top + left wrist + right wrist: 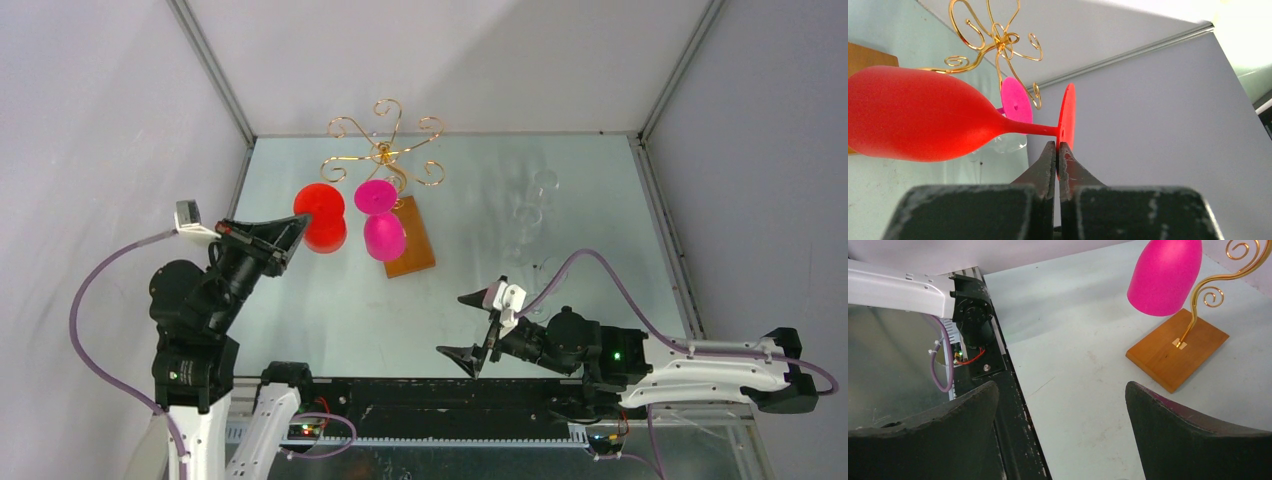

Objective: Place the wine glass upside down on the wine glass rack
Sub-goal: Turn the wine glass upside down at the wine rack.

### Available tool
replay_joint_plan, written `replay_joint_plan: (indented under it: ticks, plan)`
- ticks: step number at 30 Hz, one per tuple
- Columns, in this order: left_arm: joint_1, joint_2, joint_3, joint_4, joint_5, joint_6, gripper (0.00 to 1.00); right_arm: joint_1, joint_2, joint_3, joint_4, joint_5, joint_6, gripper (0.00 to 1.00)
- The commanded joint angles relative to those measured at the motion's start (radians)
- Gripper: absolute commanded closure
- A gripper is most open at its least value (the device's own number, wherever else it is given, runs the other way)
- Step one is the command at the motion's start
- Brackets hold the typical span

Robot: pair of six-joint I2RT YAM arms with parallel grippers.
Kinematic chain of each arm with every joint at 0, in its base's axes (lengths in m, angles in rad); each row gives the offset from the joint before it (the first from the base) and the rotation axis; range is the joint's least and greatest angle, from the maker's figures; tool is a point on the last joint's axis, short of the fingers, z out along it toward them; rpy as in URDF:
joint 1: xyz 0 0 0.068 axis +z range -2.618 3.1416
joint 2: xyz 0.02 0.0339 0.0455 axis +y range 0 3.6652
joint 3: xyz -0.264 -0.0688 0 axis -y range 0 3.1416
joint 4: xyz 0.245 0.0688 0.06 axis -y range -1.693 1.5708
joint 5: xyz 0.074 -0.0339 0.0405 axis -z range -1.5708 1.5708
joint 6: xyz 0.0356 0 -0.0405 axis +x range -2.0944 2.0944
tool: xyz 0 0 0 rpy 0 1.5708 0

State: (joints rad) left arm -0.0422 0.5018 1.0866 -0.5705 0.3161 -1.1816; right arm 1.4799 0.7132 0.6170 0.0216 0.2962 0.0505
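My left gripper (300,226) is shut on the rim of the foot of a red wine glass (321,217), which it holds in the air with foot up and bowl down. In the left wrist view the fingertips (1048,150) pinch the red foot disc, and the red wine glass (913,117) stretches left. It hangs just left of the gold wine glass rack (385,150), close to a scroll arm of the rack (998,40). A pink glass (382,232) hangs upside down on the rack. My right gripper (478,328) stands open and empty, well above the table at the near right.
The rack's wooden base (414,245) lies mid-table, also seen as the base (1175,352) under the pink glass (1163,275). Faint clear glasses (527,215) stand at the back right. The black rail (998,385) runs under my right gripper (1062,390).
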Motion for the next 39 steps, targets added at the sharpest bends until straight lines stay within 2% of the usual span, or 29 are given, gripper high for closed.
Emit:
replay_joint_plan:
  ticks: [1, 11, 18, 27, 39]
  plan:
    - [0.011, 0.029, 0.034, 0.032, -0.043, -0.051, 1.0, 0.006, 0.006, 0.003, 0.005, 0.015, 0.04, 0.0]
    - [0.015, 0.04, 0.01, 0.033, -0.148, -0.148, 1.0, 0.01, 0.005, 0.003, -0.007, 0.013, 0.066, 0.0]
    - [0.016, 0.081, -0.044, 0.077, -0.116, -0.21, 1.0, 0.016, -0.005, 0.003, -0.039, 0.02, 0.086, 0.0]
    - [0.016, 0.154, -0.04, 0.074, -0.106, -0.196, 1.0, 0.03, -0.01, 0.003, -0.053, 0.038, 0.1, 0.0]
    - [0.016, 0.241, -0.057, 0.177, -0.041, -0.203, 1.0, 0.049, -0.024, 0.003, -0.092, 0.077, 0.131, 0.0]
